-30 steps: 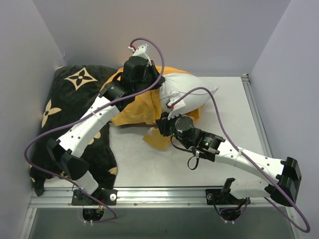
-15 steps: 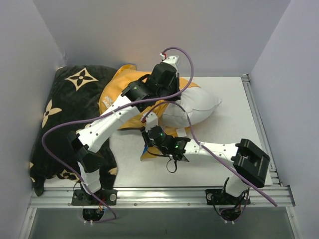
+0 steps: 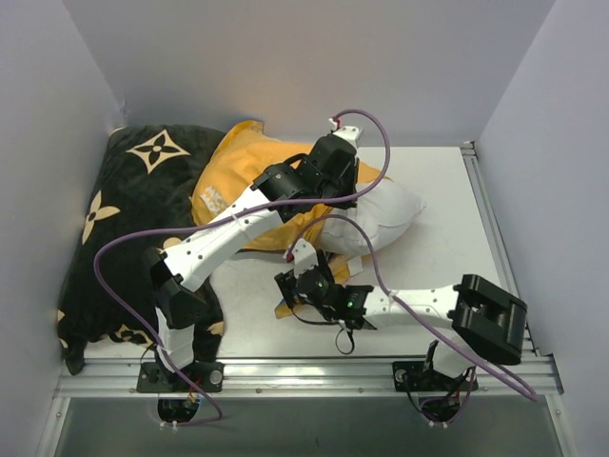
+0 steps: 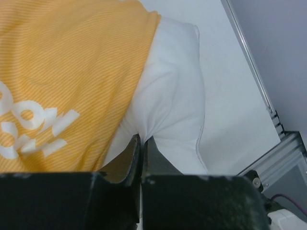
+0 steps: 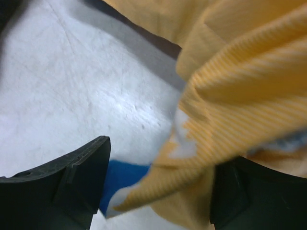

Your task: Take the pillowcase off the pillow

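Note:
The orange-yellow pillowcase [image 3: 238, 186] with white lettering lies crumpled at the back centre, still over the left end of the white pillow [image 3: 385, 214]. My left gripper [image 3: 328, 190] points down onto the pillow. In the left wrist view my left gripper [image 4: 142, 140] is shut, pinching a fold of the pillow [image 4: 175, 91] right beside the pillowcase's [image 4: 72, 67] open edge. My right gripper [image 3: 288, 286] sits low at the pillowcase's near corner. In the right wrist view my right gripper [image 5: 158, 187] stands wide open, and loose orange and blue pillowcase [image 5: 230, 86] fabric lies between the fingers, not clamped.
A large black cushion [image 3: 124, 219] with beige flower motifs fills the left side, partly under my left arm. Grey walls close in at left, back and right. A metal rail [image 3: 490, 219] runs along the table's right edge, another along the near edge.
My left gripper has carried the pinched pillow rightward, drawing more white out of the pillowcase. My right gripper pulled the case's corner nearer, then opened and let go.

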`<state>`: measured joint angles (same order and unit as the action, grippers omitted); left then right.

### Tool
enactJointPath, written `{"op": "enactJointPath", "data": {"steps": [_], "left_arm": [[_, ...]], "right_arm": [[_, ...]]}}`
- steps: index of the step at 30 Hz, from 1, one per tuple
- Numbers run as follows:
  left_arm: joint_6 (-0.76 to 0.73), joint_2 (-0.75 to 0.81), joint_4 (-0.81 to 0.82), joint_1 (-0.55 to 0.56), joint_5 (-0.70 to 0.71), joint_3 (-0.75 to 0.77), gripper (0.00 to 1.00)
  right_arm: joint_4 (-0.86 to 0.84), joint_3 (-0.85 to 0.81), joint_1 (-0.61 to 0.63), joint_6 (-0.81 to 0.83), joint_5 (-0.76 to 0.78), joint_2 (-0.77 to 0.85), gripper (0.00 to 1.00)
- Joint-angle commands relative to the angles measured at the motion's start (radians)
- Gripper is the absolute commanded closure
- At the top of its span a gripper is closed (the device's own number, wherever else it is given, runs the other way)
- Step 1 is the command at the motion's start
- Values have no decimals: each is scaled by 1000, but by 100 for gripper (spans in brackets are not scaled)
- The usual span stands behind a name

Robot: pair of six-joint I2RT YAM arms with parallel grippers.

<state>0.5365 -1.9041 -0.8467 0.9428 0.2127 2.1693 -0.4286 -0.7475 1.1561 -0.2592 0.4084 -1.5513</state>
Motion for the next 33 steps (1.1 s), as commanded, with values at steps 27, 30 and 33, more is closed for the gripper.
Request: {"op": "enactJointPath", "data": {"steps": [27,30,33], "left_arm": [[99,352,732,-93,-398,-795,35],[94,399,713,-90,-351,-806,32],[100,453,666,-90,-230,-819,32]], "right_arm": [[1022,-119,137,-716,444,873,12],[1132,-154,68,-727,454,879,5],[1159,-159,-132,-671,341,872,1]]}}
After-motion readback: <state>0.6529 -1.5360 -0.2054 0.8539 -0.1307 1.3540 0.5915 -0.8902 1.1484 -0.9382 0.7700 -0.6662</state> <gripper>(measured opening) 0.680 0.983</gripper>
